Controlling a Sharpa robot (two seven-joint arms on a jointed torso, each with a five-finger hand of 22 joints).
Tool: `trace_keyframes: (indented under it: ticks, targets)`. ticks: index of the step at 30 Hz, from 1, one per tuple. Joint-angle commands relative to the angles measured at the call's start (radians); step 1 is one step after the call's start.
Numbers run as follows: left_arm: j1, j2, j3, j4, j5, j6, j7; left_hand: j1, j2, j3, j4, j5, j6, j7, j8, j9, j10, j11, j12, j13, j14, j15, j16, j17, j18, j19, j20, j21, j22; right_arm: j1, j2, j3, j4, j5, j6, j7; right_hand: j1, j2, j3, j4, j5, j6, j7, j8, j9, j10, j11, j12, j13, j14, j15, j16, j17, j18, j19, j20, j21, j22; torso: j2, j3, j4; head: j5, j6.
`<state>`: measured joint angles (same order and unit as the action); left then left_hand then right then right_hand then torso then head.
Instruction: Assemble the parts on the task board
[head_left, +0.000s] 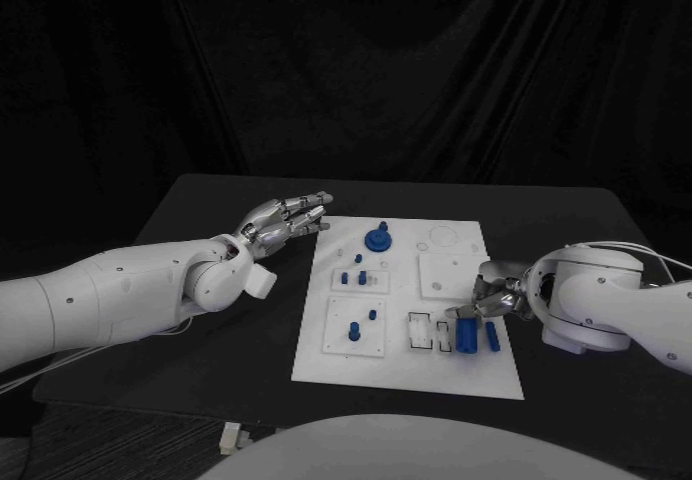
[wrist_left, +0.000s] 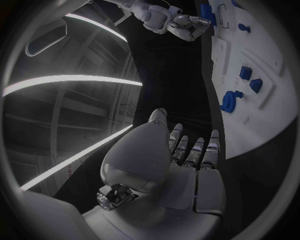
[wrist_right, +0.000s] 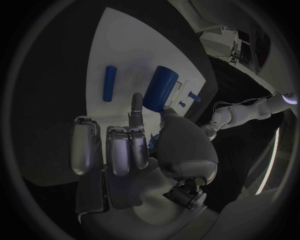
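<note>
Right hand (head_left: 488, 300) sits at the task board's (head_left: 408, 370) right edge, fingers touching a blue cylinder (wrist_right: 159, 88) — grip unclear; left hand (head_left: 284, 219) hovers beside the board's left edge, fingers extended, holding nothing.

Black table (head_left: 216, 330) in a dark room, black curtain (head_left: 361, 90) hanging behind it, dark floor below, long bright light strips (wrist_left: 69, 80) curving overhead
</note>
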<state>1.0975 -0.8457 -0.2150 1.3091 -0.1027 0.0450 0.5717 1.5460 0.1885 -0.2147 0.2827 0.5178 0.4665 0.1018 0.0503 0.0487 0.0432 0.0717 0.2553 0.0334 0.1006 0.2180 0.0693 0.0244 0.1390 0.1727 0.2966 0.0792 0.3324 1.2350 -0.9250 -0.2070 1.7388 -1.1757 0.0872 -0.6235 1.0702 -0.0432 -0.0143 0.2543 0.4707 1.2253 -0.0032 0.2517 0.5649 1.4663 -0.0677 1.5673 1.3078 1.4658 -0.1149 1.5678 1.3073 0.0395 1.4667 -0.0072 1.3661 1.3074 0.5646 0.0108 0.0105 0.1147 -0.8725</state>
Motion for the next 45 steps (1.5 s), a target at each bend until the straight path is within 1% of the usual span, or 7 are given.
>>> trace_keyframes:
  ticks: [1,6,12,24,35,41,45]
  targets:
    - [-0.001,0.003,0.001,0.001,0.006,0.011,0.009,0.01,-0.003,0.005,0.001,0.007,0.0,0.005,0.004,0.001,0.0,0.01,0.003,0.001,0.001,0.003,0.006,0.001,-0.013,0.007,-0.002,0.005,0.0,0.019,0.009,0.001,0.006,0.065,-0.032,-0.006,0.013,0.002,0.004,-0.012,0.004,-0.006,-0.002,0.005,0.004,0.105,-0.006,0.004,0.263,0.105,-0.009,0.003,0.263,0.012,0.009,-0.002,-0.004,0.194,0.0,0.0002,0.0,0.0,0.0]
    - [-0.002,0.003,0.001,0.001,0.006,0.011,0.009,0.01,-0.003,0.005,0.001,0.007,0.0,0.005,0.004,0.001,0.0,0.01,0.003,0.001,0.001,0.003,0.006,0.001,-0.013,0.007,-0.002,0.005,0.0,0.032,0.037,0.001,-0.004,0.092,-0.032,-0.004,0.014,0.001,0.005,-0.013,0.005,-0.007,-0.002,0.005,0.005,0.105,-0.006,0.004,0.263,0.105,-0.009,0.003,0.263,0.011,0.01,-0.002,-0.003,0.194,0.001,0.0,0.0001,0.001,0.0]
    - [-0.002,0.003,0.001,0.001,0.006,0.012,0.01,0.01,-0.003,0.005,0.001,0.007,0.0,0.005,0.004,0.001,0.0,0.01,0.003,0.001,0.001,0.003,0.006,0.001,-0.013,0.007,-0.002,0.005,0.0,0.033,0.084,0.001,-0.039,0.109,-0.031,-0.004,0.016,0.0,0.005,-0.014,0.005,-0.009,-0.002,0.005,0.006,0.105,-0.006,0.004,0.263,0.105,-0.009,0.003,0.263,0.011,0.01,-0.002,-0.003,0.195,0.001,0.0,0.001,-0.001,0.0]
    - [-0.002,0.002,0.001,0.002,0.006,0.013,0.01,0.011,-0.003,0.006,0.0,0.008,-0.001,0.005,0.004,0.001,0.0,0.01,0.003,0.001,0.001,0.003,0.007,0.001,-0.014,0.008,-0.002,0.006,0.0,-0.001,0.164,0.0,-0.105,0.111,-0.025,-0.004,0.021,0.0,0.006,-0.015,-0.01,-0.018,0.0,0.004,0.013,0.105,-0.005,0.004,0.263,0.105,-0.009,0.003,0.263,0.013,0.007,-0.002,-0.01,0.193,0.003,-0.0001,0.0016,-0.001,0.0]
    - [-0.002,0.004,0.001,0.001,0.006,0.016,0.009,0.011,-0.003,0.006,0.0,0.008,-0.001,0.005,0.004,0.001,0.0,0.01,0.003,0.001,0.001,0.003,0.007,0.001,-0.014,0.008,-0.002,0.006,0.0,-0.02,0.191,0.0,-0.132,0.105,-0.019,-0.005,0.024,0.002,0.007,-0.014,-0.021,-0.025,0.002,0.003,0.018,0.105,-0.003,0.004,0.263,0.105,-0.008,0.003,0.263,0.013,0.006,-0.002,-0.013,0.192,0.001,0.0001,0.0009,0.0,0.0]
    - [-0.002,0.005,0.001,0.001,0.006,0.017,0.009,0.011,-0.003,0.006,0.0,0.008,-0.001,0.005,0.004,0.001,0.0,0.01,0.003,0.001,0.001,0.003,0.007,0.001,-0.014,0.008,-0.002,0.006,0.0,-0.021,0.194,0.0,-0.134,0.102,-0.01,-0.007,0.018,0.0,0.0,-0.008,-0.053,-0.032,0.005,0.004,0.028,0.105,-0.001,0.004,0.263,0.105,-0.006,0.003,0.263,0.014,0.006,0.0,-0.016,0.191,0.001,0.0002,0.0008,0.001,0.0]
    - [-0.002,0.004,0.001,0.001,0.006,0.017,0.009,0.011,-0.003,0.006,0.0,0.008,-0.001,0.005,0.004,0.001,0.0,0.01,0.003,0.001,0.001,0.003,0.007,0.001,-0.014,0.008,-0.002,0.006,0.0,-0.022,0.195,0.0,-0.134,0.095,0.001,-0.009,0.008,-0.007,-0.016,0.005,-0.126,-0.038,0.007,0.006,0.045,0.105,0.001,0.004,0.263,0.105,-0.004,0.003,0.263,0.014,0.006,0.002,-0.019,0.191,0.001,0.0001,0.0007,0.003,0.0]
